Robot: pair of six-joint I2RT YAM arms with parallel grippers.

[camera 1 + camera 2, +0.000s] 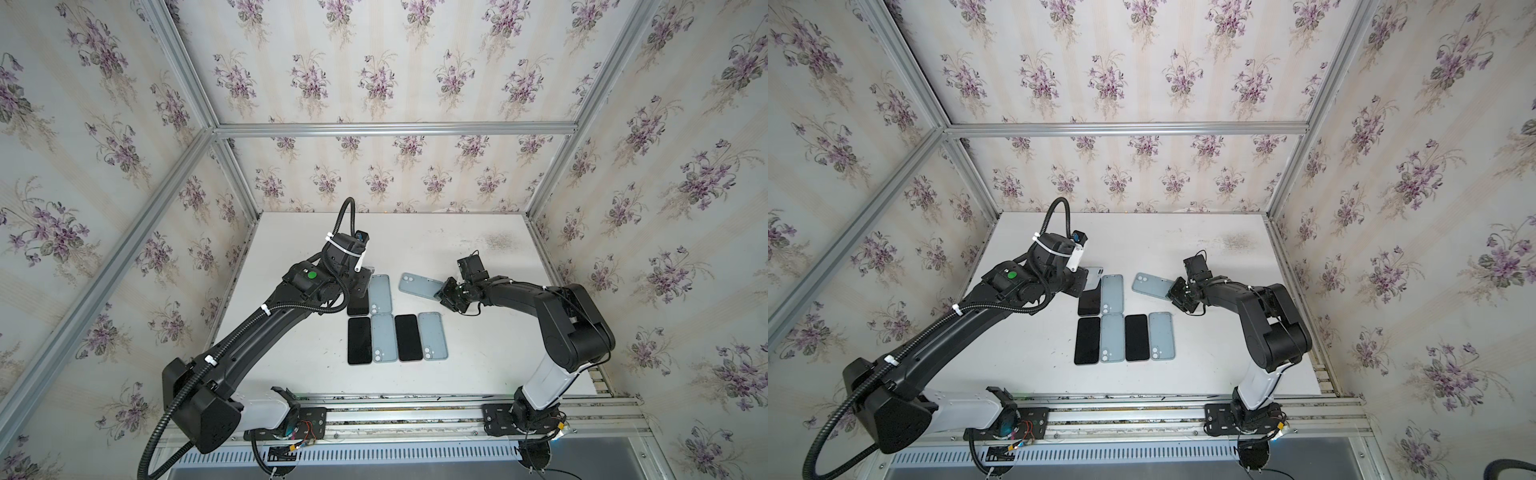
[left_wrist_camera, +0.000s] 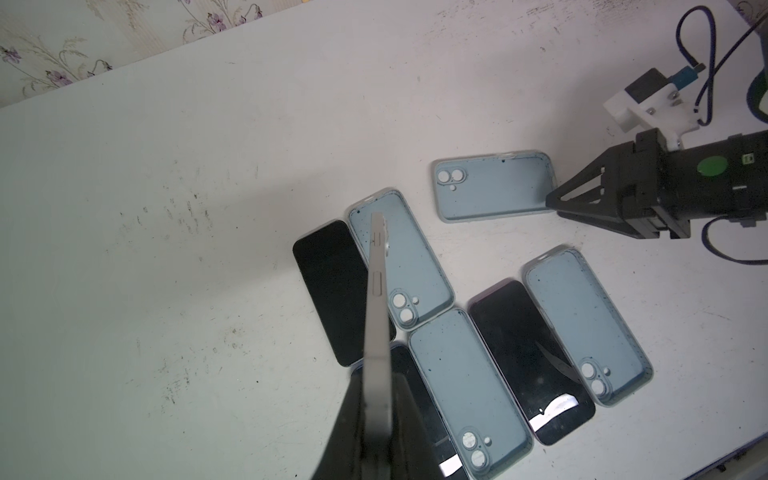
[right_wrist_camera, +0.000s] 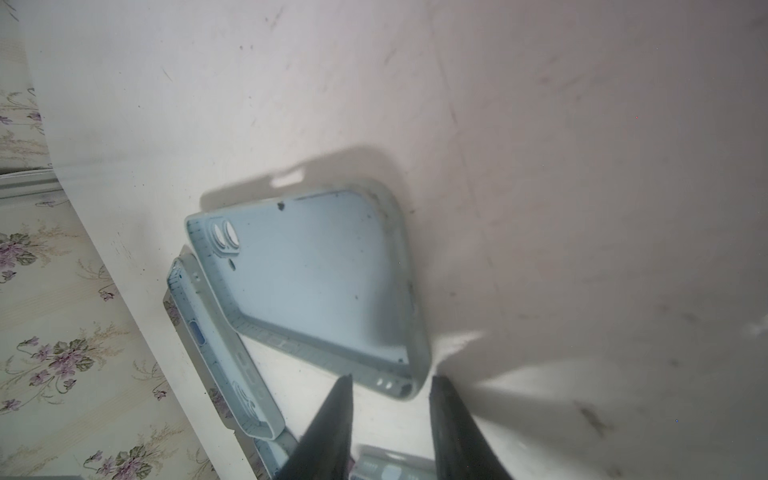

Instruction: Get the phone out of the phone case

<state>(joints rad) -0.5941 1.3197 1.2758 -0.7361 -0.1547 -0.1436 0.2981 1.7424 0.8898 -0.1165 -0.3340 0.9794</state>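
Observation:
My left gripper (image 2: pixel 378 415) is shut on the phone (image 2: pixel 376 291), a grey slab seen edge-on that hangs above the phones and cases on the table. In a top view the phone (image 1: pixel 1093 277) peeks out beside that gripper (image 1: pixel 1077 286). The empty pale-blue phone case (image 1: pixel 419 284) (image 3: pixel 316 282) lies flat, inside up, right of the middle. My right gripper (image 1: pixel 444 293) (image 3: pixel 390 380) stands open at the case's near end. Its fingertips (image 3: pixel 347 384) sit on either side of one corner of the case, and nothing is held.
On the white table (image 1: pixel 478 365) lie three black phones, screen up (image 1: pixel 359 340) (image 1: pixel 408 337) (image 1: pixel 358 305), paired with three more empty blue cases (image 1: pixel 380 294) (image 1: pixel 383 337) (image 1: pixel 432 336). Papered walls and an aluminium frame close in the back and sides.

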